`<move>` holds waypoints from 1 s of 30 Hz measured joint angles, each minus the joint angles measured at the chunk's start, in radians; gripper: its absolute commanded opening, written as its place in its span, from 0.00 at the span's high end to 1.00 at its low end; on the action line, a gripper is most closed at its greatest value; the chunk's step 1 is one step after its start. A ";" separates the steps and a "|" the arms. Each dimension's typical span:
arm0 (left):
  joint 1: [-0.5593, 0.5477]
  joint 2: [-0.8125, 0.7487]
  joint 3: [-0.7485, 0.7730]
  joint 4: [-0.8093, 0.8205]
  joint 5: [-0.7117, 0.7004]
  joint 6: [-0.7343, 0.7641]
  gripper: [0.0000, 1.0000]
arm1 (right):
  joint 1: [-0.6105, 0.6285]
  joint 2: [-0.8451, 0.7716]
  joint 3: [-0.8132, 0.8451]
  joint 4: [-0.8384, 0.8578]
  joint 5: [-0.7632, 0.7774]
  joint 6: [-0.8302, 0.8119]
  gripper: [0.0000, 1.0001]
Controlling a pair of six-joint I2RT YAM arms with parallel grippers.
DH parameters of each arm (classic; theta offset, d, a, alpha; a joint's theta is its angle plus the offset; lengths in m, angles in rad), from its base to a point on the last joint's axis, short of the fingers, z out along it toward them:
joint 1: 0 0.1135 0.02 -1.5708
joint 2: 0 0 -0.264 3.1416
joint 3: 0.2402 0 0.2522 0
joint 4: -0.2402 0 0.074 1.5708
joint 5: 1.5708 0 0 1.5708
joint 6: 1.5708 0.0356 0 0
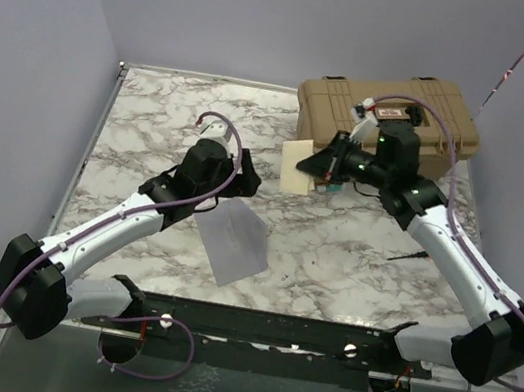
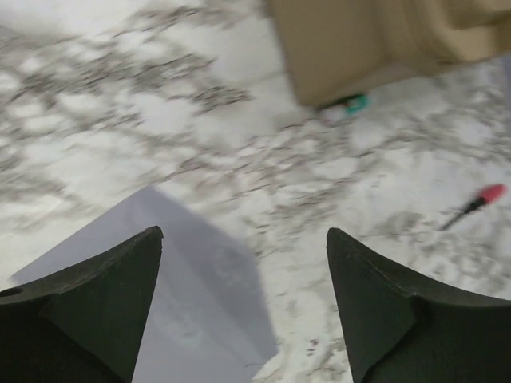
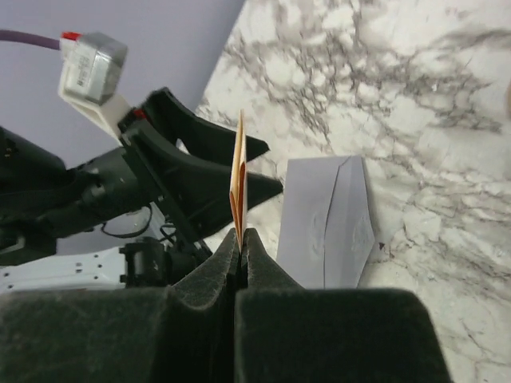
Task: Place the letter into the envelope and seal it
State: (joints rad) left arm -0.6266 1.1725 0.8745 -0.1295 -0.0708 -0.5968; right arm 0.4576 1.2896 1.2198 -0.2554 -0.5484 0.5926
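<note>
The tan letter (image 1: pixel 295 168) hangs off the table at mid-right, just left of the toolbox, pinched at its edge by my shut right gripper (image 1: pixel 320 170). In the right wrist view the letter (image 3: pixel 239 187) stands edge-on, rising from between the closed pads of the right gripper (image 3: pixel 239 236). The blue-grey envelope (image 1: pixel 232 240) lies flat on the marble in the middle, flap side up (image 3: pixel 329 223). My left gripper (image 1: pixel 248 175) hovers open just behind the envelope, and its wide-apart fingers (image 2: pixel 243 233) hold nothing above the envelope's corner (image 2: pixel 188 295).
A tan toolbox (image 1: pixel 390 117) sits at the back right, close behind the right wrist. A red-handled screwdriver (image 2: pixel 477 201) lies on the marble to the right (image 1: pixel 404 256). The left arm's black fingers (image 3: pixel 209 159) are close to the held letter.
</note>
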 measured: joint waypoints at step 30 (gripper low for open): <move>0.110 0.201 -0.229 -0.195 -0.071 -0.023 0.81 | 0.314 0.630 0.090 -0.137 0.262 -0.109 1.00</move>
State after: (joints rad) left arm -0.5163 1.3731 0.6460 -0.3241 -0.1421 -0.6197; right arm 0.7719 1.9194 1.3098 -0.3927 -0.2863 0.4839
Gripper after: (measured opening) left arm 0.187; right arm 0.005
